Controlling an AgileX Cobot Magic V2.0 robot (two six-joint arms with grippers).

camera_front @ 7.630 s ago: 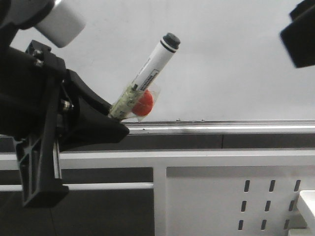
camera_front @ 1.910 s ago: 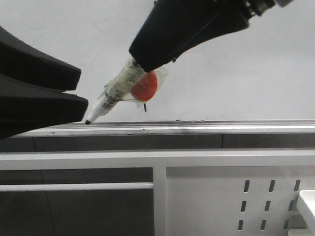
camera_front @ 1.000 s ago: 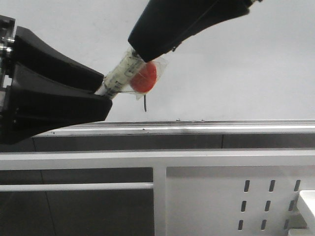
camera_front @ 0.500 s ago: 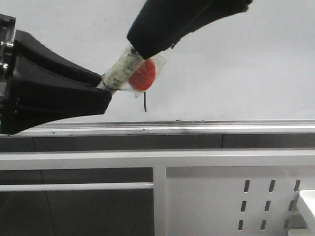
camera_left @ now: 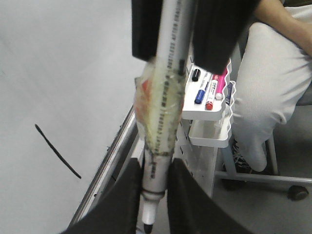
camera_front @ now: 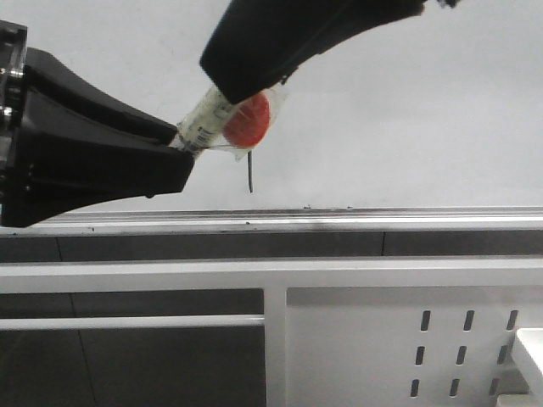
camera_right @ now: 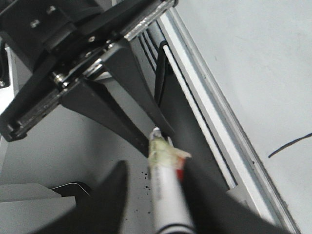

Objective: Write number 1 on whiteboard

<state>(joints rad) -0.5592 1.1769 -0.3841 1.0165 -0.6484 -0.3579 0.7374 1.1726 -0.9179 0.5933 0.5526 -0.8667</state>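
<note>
Stroke of the number 1 (camera_front: 250, 174) drawn on the whiteboard (camera_front: 407, 110) just below the right gripper (camera_front: 222, 91), marker (camera_front: 201, 127) clamped by both, left gripper (camera_front: 180, 151) pinching the tip end, handover or recapping apparently left.

The whiteboard (camera_front: 407, 110) is the carrying surface here, glossy white with a silver rail (camera_front: 382, 219) along its lower edge. Drawn directly on it is the number 1 (camera_front: 249, 174), a thin black stroke ending just above the rail, with small black specks (camera_front: 306, 207) nearby.

Matte black robot grippers

The left gripper (camera_front: 174, 157) has thick tapered black fingers and silver screws; the right gripper (camera_front: 233, 80) is smooth, black, wedge-shaped.
</note>
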